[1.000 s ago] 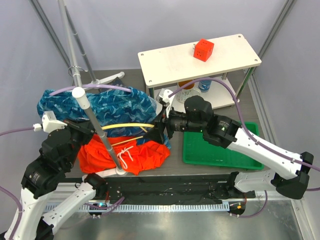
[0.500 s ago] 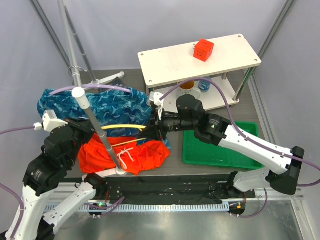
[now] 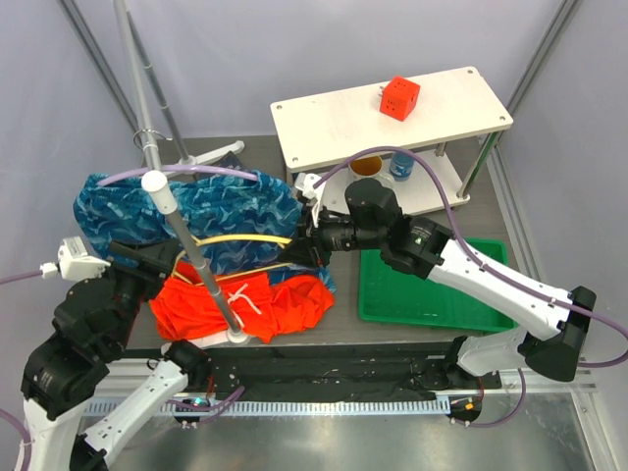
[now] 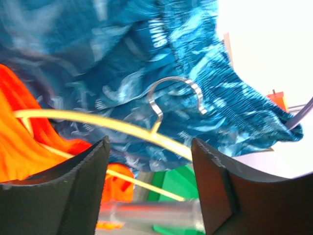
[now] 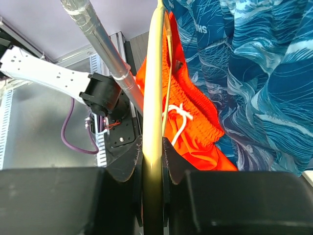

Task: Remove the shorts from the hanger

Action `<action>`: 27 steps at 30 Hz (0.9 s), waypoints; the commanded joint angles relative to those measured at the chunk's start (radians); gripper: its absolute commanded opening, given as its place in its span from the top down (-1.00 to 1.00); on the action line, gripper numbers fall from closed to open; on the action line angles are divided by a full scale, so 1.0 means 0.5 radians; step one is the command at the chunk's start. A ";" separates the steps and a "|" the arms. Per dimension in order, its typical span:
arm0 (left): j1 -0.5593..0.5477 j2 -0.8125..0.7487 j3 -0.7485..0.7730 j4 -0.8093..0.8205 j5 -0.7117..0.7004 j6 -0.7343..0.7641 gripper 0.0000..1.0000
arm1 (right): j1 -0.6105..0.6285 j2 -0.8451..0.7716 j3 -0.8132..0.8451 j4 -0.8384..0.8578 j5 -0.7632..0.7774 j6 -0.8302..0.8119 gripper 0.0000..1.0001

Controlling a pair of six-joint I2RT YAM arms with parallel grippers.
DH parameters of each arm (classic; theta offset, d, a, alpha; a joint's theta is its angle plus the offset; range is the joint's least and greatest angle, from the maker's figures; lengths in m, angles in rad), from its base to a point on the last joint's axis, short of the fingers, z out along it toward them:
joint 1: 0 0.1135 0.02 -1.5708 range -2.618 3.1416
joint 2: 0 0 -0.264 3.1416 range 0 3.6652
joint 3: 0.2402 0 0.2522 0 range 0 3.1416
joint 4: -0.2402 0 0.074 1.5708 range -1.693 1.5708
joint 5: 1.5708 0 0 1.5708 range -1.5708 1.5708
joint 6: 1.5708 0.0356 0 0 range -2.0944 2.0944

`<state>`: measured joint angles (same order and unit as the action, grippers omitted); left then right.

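Since a second ago our left gripper (image 4: 150,144) has let go and backed off toward the near left. Its fingers now stand well apart with nothing between them. Our right gripper (image 5: 152,147) has closed and pinches the thick arm of the pale yellow hanger (image 5: 154,73). On the left by the stand pole (image 3: 196,250), the blue-teal shorts (image 3: 226,206) hang from a purple hanger farther off and the orange shorts (image 3: 285,309) lie heaped nearer, with the yellow hanger threaded between them. With no cloth pinned, we judge that pulling the hanger could drag the shorts along. Its metal hook (image 4: 176,90) could also snag on fabric or the pole.
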<state>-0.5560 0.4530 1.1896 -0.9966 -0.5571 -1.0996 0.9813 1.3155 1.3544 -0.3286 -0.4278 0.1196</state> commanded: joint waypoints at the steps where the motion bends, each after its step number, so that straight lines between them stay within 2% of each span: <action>1: -0.008 -0.117 0.075 -0.328 -0.113 -0.055 -0.24 | -0.008 -0.011 0.141 0.170 0.003 0.064 0.98; 4: -0.008 -0.188 0.045 -0.489 -0.174 -0.194 -0.11 | -0.015 -0.029 0.209 0.130 -0.037 0.062 0.98; 11: -0.008 -0.265 -0.001 -0.388 -0.236 -0.292 -0.07 | -0.021 -0.234 0.083 -0.100 -0.056 -0.110 0.98; 22: -0.008 -0.167 -0.026 -0.280 -0.144 -0.218 -0.04 | -0.061 -0.765 -0.116 -0.306 0.321 -0.211 0.98; 27: -0.008 -0.096 -0.060 -0.228 -0.070 -0.197 -0.04 | -0.061 -0.998 -0.135 -0.548 0.536 -0.236 0.98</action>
<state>-0.5564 0.3595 1.1721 -1.1645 -0.6136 -1.2175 0.9535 0.9028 1.2835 -0.5636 -0.2714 0.0292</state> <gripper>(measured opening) 0.522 0.188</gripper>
